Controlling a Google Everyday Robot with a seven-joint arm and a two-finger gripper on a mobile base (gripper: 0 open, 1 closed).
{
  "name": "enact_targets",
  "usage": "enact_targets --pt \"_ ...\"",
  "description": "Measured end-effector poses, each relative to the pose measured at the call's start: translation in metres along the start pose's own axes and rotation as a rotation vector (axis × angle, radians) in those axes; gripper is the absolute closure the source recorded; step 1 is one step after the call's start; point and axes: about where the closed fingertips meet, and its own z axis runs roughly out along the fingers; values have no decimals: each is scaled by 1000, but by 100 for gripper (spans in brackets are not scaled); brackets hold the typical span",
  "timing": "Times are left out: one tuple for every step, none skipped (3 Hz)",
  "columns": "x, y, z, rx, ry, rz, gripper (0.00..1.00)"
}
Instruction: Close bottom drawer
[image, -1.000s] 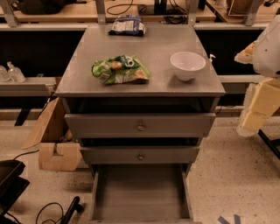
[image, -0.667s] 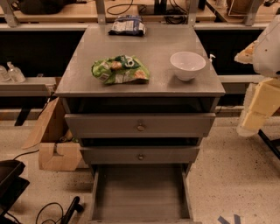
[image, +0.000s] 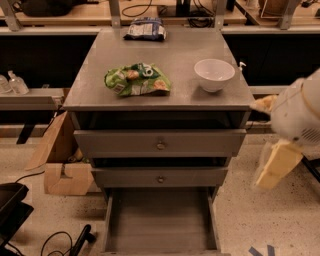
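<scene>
Camera view put the cabinet square in front of us, with the bottom drawer at 6 o'clock. It was pulled far out, its shallow grey tray bare, and its front ran off the lower edge so no knob showed. Compared with a second earlier, the drawer had not shifted at all. The two drawers above it, the middle drawer and the top drawer, sat as they had before.

What had changed was the arm at 3 o'clock. Its white body had dropped from beside the tabletop to the level of the upper drawer fronts. The cream-coloured gripper now hung lower, near the cabinet's right side but apart from it and touching nothing. It was open.

The green snack bag and the white bowl stayed put on top.

We judged that this was the approach only. The arm was coming down toward drawer height, and the closing push on the drawer front had not yet begun.
</scene>
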Motion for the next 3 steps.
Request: enact_targets --pt "17 35 58 -9 -56 -54 0" --pt "48 67 137 -44 -80 -91 0" --pt "73 69 205 -26 -70 -102 0"
